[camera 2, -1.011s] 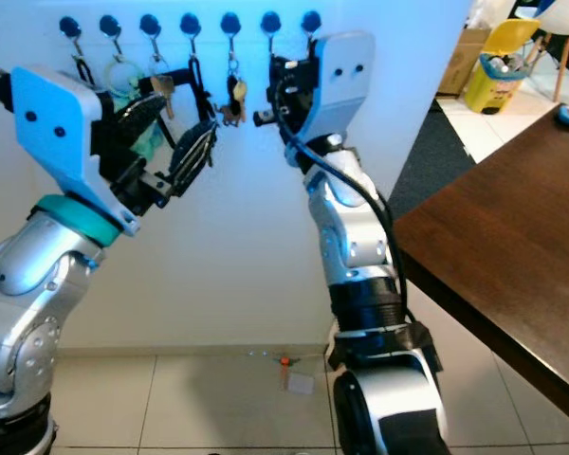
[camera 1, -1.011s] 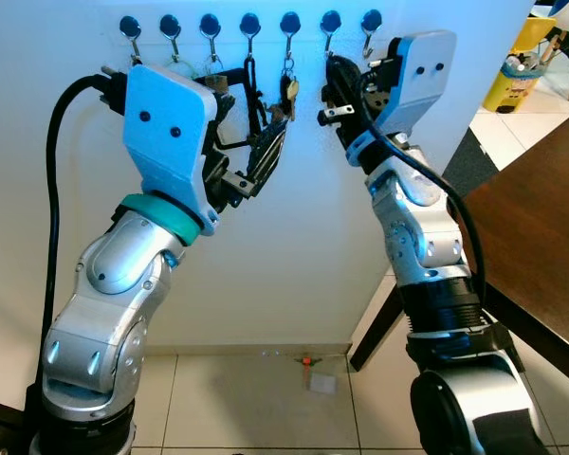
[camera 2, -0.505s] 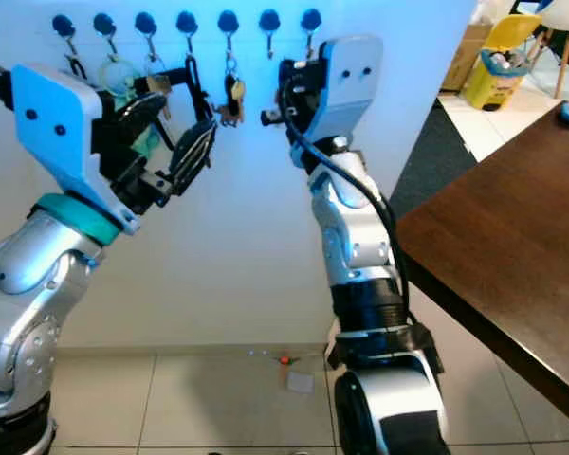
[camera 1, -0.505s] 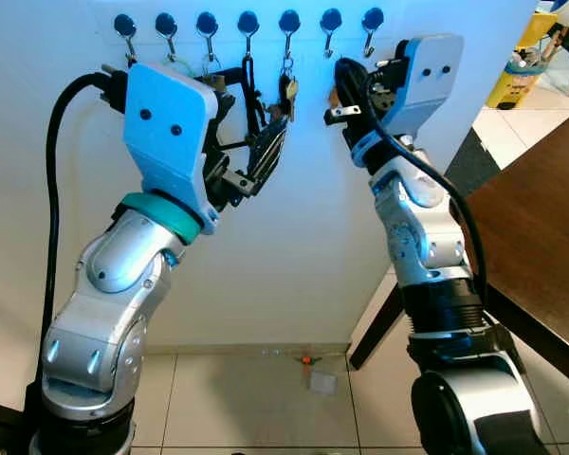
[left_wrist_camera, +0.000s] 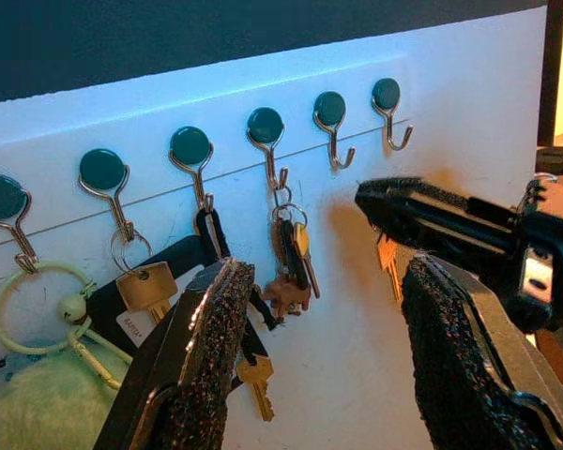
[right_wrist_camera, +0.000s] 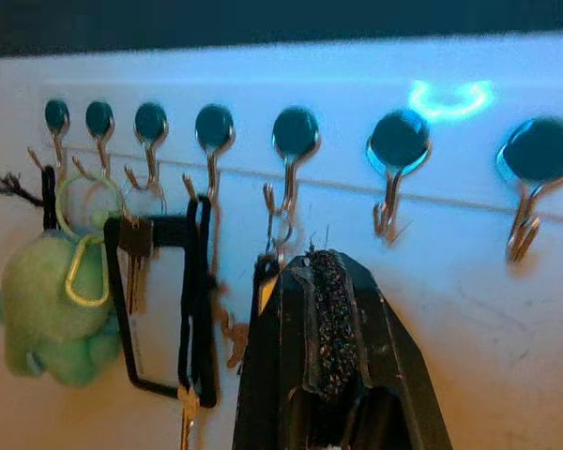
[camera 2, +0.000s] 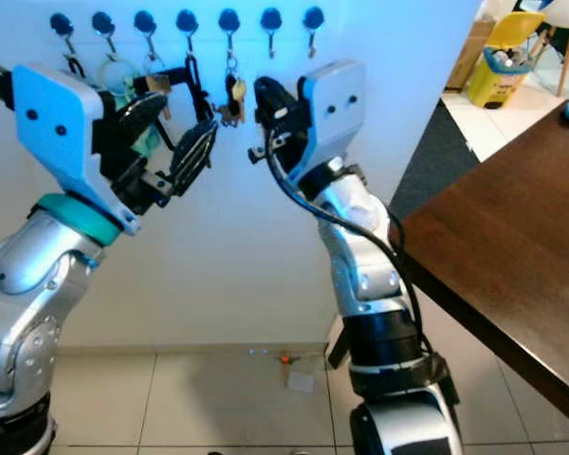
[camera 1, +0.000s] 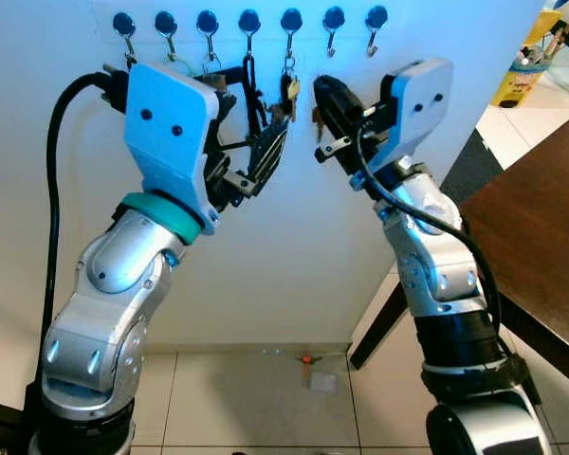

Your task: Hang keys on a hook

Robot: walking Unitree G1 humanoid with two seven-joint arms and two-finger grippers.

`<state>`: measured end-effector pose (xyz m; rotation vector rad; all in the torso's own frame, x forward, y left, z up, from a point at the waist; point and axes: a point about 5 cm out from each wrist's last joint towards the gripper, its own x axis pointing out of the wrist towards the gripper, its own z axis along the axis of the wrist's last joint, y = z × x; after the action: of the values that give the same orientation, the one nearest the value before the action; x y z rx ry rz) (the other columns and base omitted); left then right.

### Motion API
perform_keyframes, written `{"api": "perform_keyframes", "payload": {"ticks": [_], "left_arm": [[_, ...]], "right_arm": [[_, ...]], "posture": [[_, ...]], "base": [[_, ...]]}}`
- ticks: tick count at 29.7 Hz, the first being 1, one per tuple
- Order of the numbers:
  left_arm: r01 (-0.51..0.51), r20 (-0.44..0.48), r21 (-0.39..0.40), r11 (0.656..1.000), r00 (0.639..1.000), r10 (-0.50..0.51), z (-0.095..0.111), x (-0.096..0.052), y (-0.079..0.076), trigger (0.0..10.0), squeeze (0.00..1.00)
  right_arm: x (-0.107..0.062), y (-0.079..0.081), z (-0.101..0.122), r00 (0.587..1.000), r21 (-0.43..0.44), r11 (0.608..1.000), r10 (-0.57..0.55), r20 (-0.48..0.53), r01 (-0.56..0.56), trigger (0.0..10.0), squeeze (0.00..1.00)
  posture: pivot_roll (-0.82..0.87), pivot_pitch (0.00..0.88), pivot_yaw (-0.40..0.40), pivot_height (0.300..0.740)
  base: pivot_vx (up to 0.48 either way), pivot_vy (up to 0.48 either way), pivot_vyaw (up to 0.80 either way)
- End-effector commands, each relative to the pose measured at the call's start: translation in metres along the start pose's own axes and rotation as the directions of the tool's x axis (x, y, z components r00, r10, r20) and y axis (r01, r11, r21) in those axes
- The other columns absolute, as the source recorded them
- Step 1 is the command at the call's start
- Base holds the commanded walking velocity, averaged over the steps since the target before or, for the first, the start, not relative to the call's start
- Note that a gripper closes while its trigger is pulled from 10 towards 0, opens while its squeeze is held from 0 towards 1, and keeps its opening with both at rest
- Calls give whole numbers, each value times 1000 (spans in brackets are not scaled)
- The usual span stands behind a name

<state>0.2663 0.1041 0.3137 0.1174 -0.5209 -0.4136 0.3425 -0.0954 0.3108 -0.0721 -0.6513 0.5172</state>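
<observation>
Black and rough, the fingers of the right gripper (camera 1: 324, 104) are pressing together on a small brass key (left_wrist_camera: 388, 265), which is dangling under their tips. It is hanging close to the white wall (camera 1: 294, 237), below the two bare hooks (left_wrist_camera: 391, 111) at the right end of the hook row. By my judgement the task is about half done: the key is lifted and near, but it is not yet on any hook. The left gripper (camera 1: 251, 142) is standing wide, its grainy pads holding nothing, in front of the full hooks. There a key bunch (left_wrist_camera: 289, 258), a black strap (right_wrist_camera: 197, 309) and a soft green plush toy (right_wrist_camera: 52, 314) are hanging from thin bent metal hooks with round dark caps.
</observation>
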Motion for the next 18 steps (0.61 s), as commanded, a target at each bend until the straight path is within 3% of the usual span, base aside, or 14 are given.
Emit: {"api": "perform_keyframes", "payload": {"ticks": [1,7,18], "left_arm": [[13,-2,-2,1000,1000,-13,1,0,-1,10000,0],[13,-3,-2,1000,1000,-13,0,0,-2,10000,0],[11,-2,-3,1000,1000,-11,1,0,-2,10000,0]], "right_arm": [[2,2,8,999,-12,1000,3,47,-2,10000,0],[10,-3,18,995,-21,999,-36,97,38,10000,0],[17,-8,13,996,6,998,-62,69,62,10000,0]], "posture": [[-44,102,115,740],[-42,102,114,740],[-39,103,109,740]], "base": [[0,0,0],[0,0,0],[0,0,0]]}}
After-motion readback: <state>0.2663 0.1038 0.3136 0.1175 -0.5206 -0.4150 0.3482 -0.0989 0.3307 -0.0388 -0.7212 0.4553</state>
